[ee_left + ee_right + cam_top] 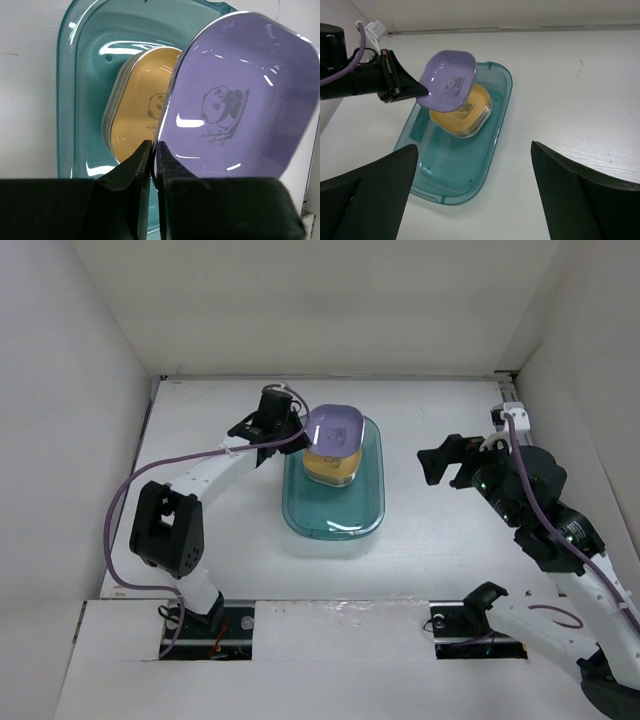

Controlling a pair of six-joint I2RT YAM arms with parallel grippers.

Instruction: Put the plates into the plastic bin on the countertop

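Observation:
My left gripper (298, 430) is shut on the rim of a purple plate (333, 428) with a panda print and holds it tilted above the far end of the teal plastic bin (300, 515). A stack of plates with a yellow-orange one (331, 469) on top lies in the bin below it. The left wrist view shows the fingers (170, 165) pinching the purple plate's (240, 100) edge over the stack (135, 107). My right gripper (445, 462) is open and empty to the right of the bin. The right wrist view shows the bin (445, 180), stack (465, 117) and purple plate (447, 80).
White walls close in the white countertop (450, 540) on the left, back and right. The white camera on my right arm's wrist shows near the back right corner. The near end of the bin holds no plates.

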